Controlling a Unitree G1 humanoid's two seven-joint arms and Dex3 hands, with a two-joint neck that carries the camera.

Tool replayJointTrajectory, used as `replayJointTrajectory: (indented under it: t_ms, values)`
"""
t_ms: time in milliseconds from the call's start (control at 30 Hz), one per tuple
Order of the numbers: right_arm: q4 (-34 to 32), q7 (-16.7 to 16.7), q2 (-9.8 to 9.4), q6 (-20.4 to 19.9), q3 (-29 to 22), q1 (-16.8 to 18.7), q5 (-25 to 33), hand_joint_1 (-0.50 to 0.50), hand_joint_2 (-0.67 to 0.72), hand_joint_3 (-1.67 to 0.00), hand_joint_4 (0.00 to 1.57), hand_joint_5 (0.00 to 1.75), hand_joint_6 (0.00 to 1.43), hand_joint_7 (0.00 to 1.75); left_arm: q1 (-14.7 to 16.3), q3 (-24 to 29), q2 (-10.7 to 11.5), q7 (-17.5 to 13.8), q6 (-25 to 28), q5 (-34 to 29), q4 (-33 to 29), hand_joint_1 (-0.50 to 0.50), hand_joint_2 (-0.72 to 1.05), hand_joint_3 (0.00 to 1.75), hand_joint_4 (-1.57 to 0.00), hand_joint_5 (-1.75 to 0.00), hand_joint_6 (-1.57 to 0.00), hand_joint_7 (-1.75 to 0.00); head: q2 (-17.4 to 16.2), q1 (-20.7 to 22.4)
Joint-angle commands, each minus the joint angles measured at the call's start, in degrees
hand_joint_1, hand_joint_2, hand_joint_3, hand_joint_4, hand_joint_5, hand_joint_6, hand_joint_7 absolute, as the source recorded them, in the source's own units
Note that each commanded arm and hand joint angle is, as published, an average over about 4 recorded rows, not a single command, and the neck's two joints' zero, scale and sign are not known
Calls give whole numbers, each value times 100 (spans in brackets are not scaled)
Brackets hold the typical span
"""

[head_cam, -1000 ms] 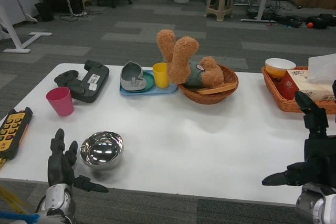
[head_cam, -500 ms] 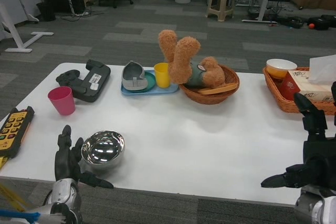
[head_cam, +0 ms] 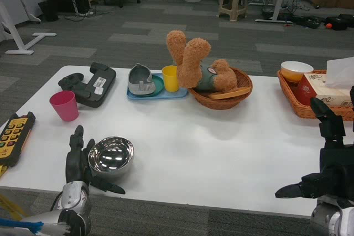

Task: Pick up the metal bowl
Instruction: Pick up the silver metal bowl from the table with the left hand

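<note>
The metal bowl (head_cam: pixel 111 157) is shiny and sits upright near the table's front left edge. My left hand (head_cam: pixel 83 162) stands open right beside the bowl's left side, fingers pointing up and the thumb reaching under the bowl's front; whether it touches the bowl I cannot tell. My right hand (head_cam: pixel 327 157) waits open at the front right corner, far from the bowl.
A pink cup (head_cam: pixel 64 105) and a black controller (head_cam: pixel 90 84) lie behind the bowl, a yellow-keyed remote (head_cam: pixel 13 135) at the left edge. A blue tray (head_cam: pixel 156 89), a teddy-bear basket (head_cam: pixel 220 88) and a wicker basket (head_cam: pixel 310 95) line the back.
My left hand has moved right and forward, closing in on the bowl's left side. The bowl has moved slightly right and my right hand has stayed put; the view has shifted slightly.
</note>
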Motion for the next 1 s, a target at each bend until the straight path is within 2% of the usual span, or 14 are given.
replayJointTrajectory:
  t_ms: [33, 133, 233, 333, 367, 433, 500, 567, 633, 700, 767, 800, 933, 1000]
  values:
    - [-65, -8, -70, -59, -17, 92, 36, 19, 66, -16, 31, 58, 0, 56, -53, -41, 120, 59, 40, 21, 40, -50, -59, 9, 0, 0, 0, -14, 3, -5]
    - [-70, -8, -72, -59, -17, 92, 36, 20, 66, -16, 31, 61, 0, 56, -81, -77, 120, 63, 40, 21, 40, -50, -53, 9, 0, 0, 0, -14, 0, -3]
    - [-67, -8, -72, -64, -17, 92, 41, 17, 66, -16, 31, 61, 0, 56, -106, -127, 120, 68, 40, 21, 40, -50, -30, 9, 0, 0, 0, -14, -6, 0]
    - [-65, -8, -72, -62, -17, 87, 45, 18, 66, -18, 31, 58, 0, 56, -136, -132, 125, 85, 40, 21, 40, -50, 16, 4, 0, 0, -10, -14, -9, 9]
    - [-61, -8, -72, -59, -15, 87, 45, 18, 68, -20, 31, 58, 0, 56, -147, -132, 125, 96, 42, 21, 40, -50, 36, 4, 0, 0, -15, -16, -10, 11]
    - [-56, -8, -72, -59, -13, 89, 45, 17, 69, -22, 31, 58, 0, 56, -158, -136, 122, 109, 49, 21, 40, -50, 63, 2, 0, 0, -27, -19, -10, 8]
    - [-54, -8, -72, -59, -13, 89, 45, 17, 68, -18, 31, 58, 0, 56, -165, -145, 122, 114, 60, 21, 40, -50, 85, 2, 0, 0, -53, -28, -10, 9]
    - [-54, -8, -72, -59, -10, 85, 45, 19, 66, -16, 31, 58, 0, 56, -167, -149, 127, 118, 89, 21, 40, -50, 94, 2, 0, 0, -104, -52, -10, 9]
    - [-54, -8, -72, -59, -8, 87, 45, 19, 66, -20, 31, 58, 0, 56, -167, -158, 125, 120, 115, 21, 40, -50, 96, 4, 0, 0, -143, -73, -10, 9]
    - [-54, -8, -72, -59, -8, 92, 45, 17, 66, -20, 32, 58, 0, 56, -167, -175, 125, 120, 128, 21, 40, -50, 100, 9, 0, -18, -152, -94, -28, 23]
    - [-54, -8, -72, -59, -8, 89, 43, 17, 66, -16, 32, 58, 0, 56, -167, -250, 135, 120, 139, 25, 40, -50, 105, 9, -2, -54, -157, -126, -47, 42]
    - [-54, -8, -72, -59, -8, 89, 41, 17, 66, -16, 31, 58, 0, 56, -167, -294, 142, 120, 141, 27, 40, -50, 105, 9, -4, -67, -157, -136, -43, 41]
    - [-54, -8, -72, -59, -8, 89, 36, 20, 66, -16, 31, 65, 0, 56, -167, -424, 171, 120, 161, 29, 40, -50, 105, 9, -15, -95, -157, -152, -47, 53]
    - [-54, -8, -72, -59, -8, 87, 39, 21, 66, -16, 33, 68, 0, 56, -167, -466, 179, 118, 177, 32, 40, -50, 105, 9, -27, -110, -157, -157, -46, 50]
